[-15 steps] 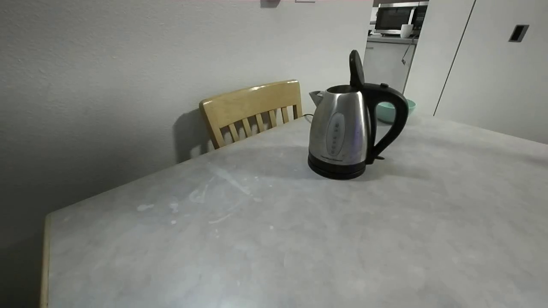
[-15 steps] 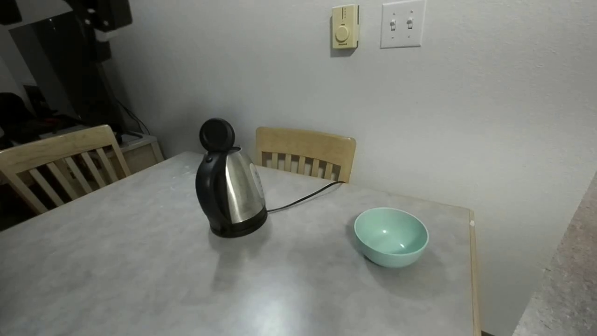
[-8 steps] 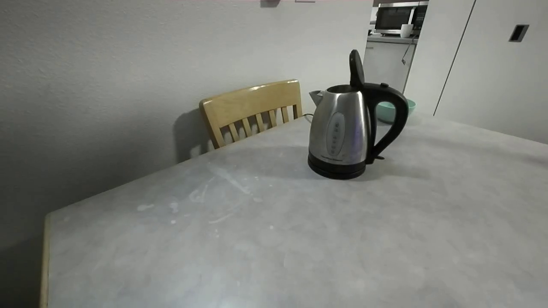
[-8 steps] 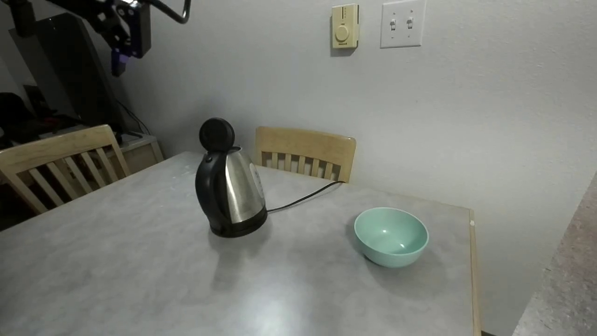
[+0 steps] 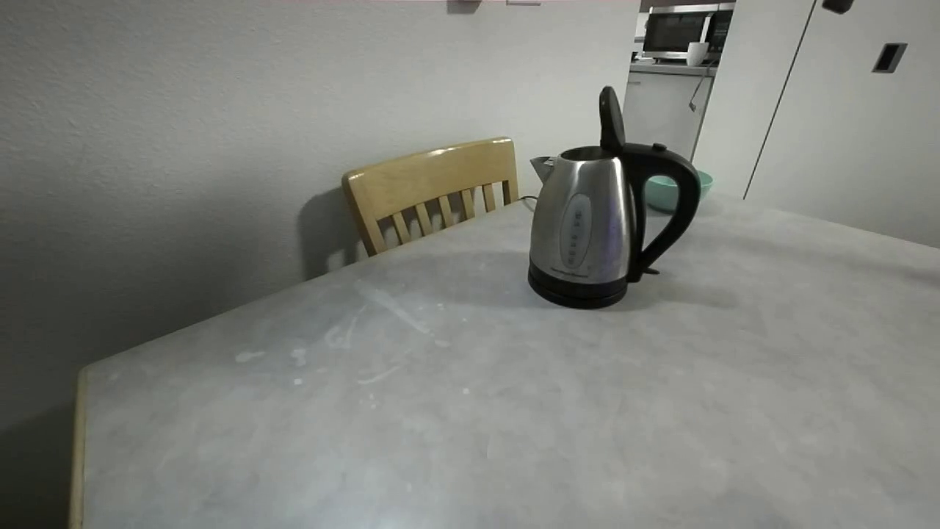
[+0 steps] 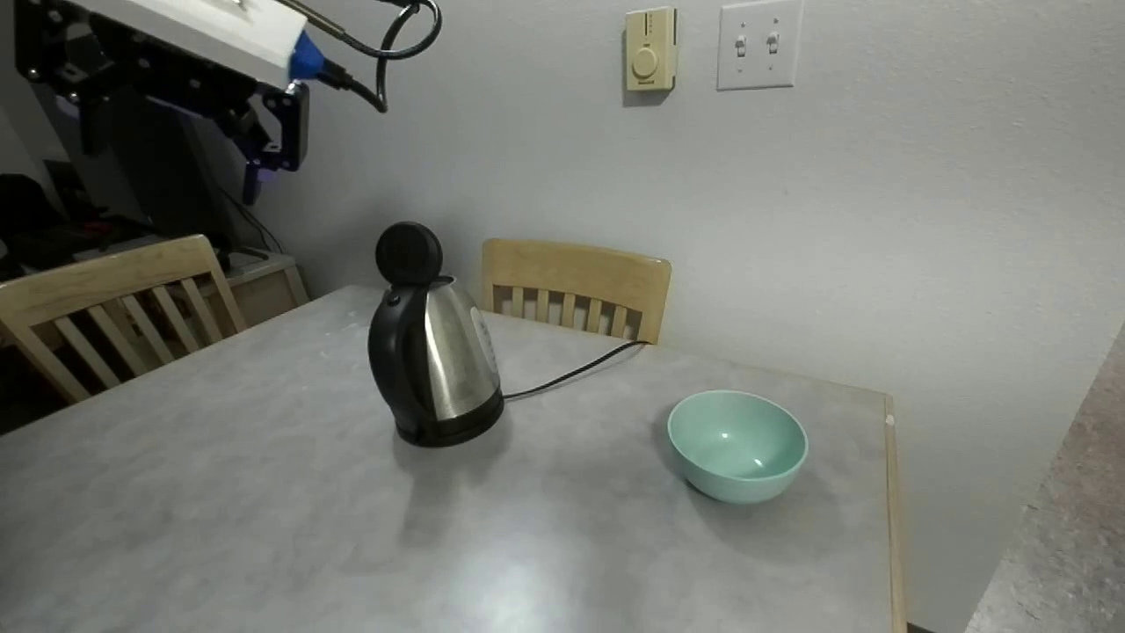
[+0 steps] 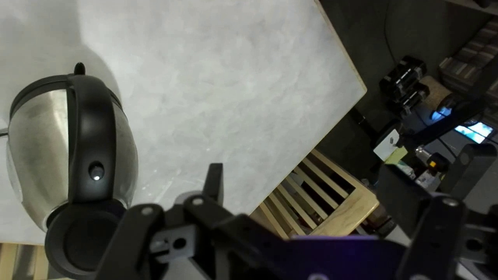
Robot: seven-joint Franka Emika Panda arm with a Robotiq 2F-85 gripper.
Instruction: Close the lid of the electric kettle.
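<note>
On the surface (image 5: pixel 470 411), the kettle (image 5: pixel 587 220) stands upright. The jaws, spread wide with nothing between them, hang higher and clear of it. Its lid (image 6: pixel 409 253) stands raised and untouched, so none of the closing looks done; pushing it down remains.

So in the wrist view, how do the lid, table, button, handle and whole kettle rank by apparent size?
1. Table
2. Kettle
3. Handle and lid: too alike to rank, with the lid partly hidden
4. Button
</note>
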